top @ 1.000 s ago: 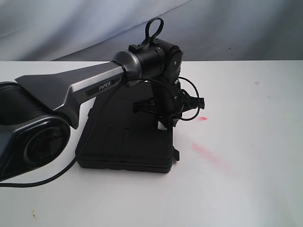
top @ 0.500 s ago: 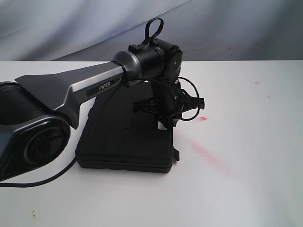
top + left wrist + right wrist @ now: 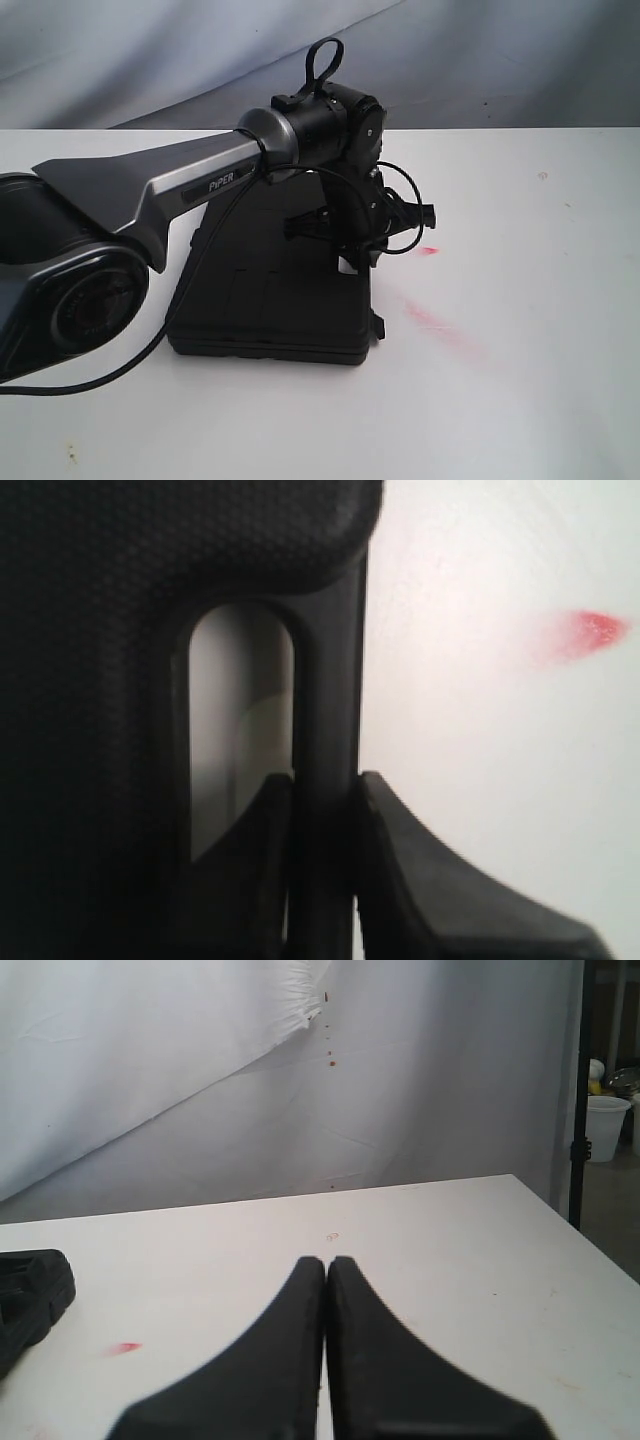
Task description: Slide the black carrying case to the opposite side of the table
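Note:
The black carrying case (image 3: 270,300) lies flat on the white table (image 3: 520,390), left of the middle. My left gripper (image 3: 355,262) reaches down at the case's right edge. The left wrist view shows its jaws on either side of the case's handle bar (image 3: 328,700), shut on it, with my left gripper (image 3: 325,792) straddling the bar beside the slot in the textured case (image 3: 100,630). My right gripper (image 3: 326,1262) hovers shut and empty over the table (image 3: 450,1250), with a corner of the case (image 3: 30,1295) off to one side. The exterior view does not show it.
Pink-red smears mark the table right of the case (image 3: 440,325), with a small red spot (image 3: 430,250) near the gripper. A grey-white cloth backdrop (image 3: 150,60) hangs behind. The right wrist view shows a table edge (image 3: 570,1230) and a white bucket (image 3: 610,1125) beyond it.
The left gripper and the case have shifted slightly to the right. The right gripper shows no earlier frame.

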Controlling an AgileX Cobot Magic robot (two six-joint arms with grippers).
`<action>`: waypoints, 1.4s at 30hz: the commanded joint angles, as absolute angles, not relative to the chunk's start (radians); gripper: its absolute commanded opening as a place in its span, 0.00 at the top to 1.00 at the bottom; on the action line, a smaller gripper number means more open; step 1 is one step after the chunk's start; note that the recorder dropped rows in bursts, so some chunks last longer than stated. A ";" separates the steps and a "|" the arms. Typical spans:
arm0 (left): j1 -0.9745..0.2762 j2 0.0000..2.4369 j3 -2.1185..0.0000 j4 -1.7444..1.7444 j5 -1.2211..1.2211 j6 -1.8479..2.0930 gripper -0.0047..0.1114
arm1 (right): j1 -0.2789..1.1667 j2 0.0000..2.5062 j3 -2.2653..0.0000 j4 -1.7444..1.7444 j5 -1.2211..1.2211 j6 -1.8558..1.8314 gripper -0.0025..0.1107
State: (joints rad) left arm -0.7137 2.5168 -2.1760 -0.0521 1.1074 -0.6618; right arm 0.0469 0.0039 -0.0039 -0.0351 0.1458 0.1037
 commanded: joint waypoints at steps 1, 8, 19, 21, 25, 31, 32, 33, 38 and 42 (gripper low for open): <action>-0.720 2.523 -2.180 -0.095 1.068 -0.677 0.92 | 0.050 0.000 0.000 -0.044 0.142 0.106 0.98; -0.720 2.523 -2.180 -0.095 1.057 -0.692 0.92 | 0.050 0.000 0.000 -0.044 0.142 0.106 0.98; -0.720 2.523 -2.180 -0.091 1.028 -0.694 0.90 | 0.050 0.000 0.000 -0.044 0.142 0.106 0.98; -0.720 2.523 -2.180 -0.088 1.028 -0.667 0.81 | 0.050 0.000 0.000 -0.044 0.142 0.106 0.98; -0.720 2.523 -2.180 -0.079 1.031 -0.655 0.71 | 0.050 0.000 0.000 -0.044 0.142 0.106 0.98; -0.720 2.521 -2.180 -0.016 1.053 -0.653 0.71 | 0.050 0.000 0.000 -0.044 0.142 0.106 0.98; -0.720 2.521 -2.180 -0.012 1.053 -0.653 0.71 | 0.050 0.000 0.000 -0.044 0.142 0.106 0.98; -0.720 2.519 -2.180 -0.006 1.051 -0.653 0.71 | 0.050 0.000 0.000 -0.044 0.142 0.106 0.98; -0.720 2.500 -2.180 0.021 1.046 -0.654 0.71 | 0.050 0.000 0.000 -0.044 0.142 0.106 0.98; -0.720 2.482 -2.182 0.021 1.036 -0.654 0.71 | 0.050 0.000 0.000 -0.044 0.142 0.106 0.98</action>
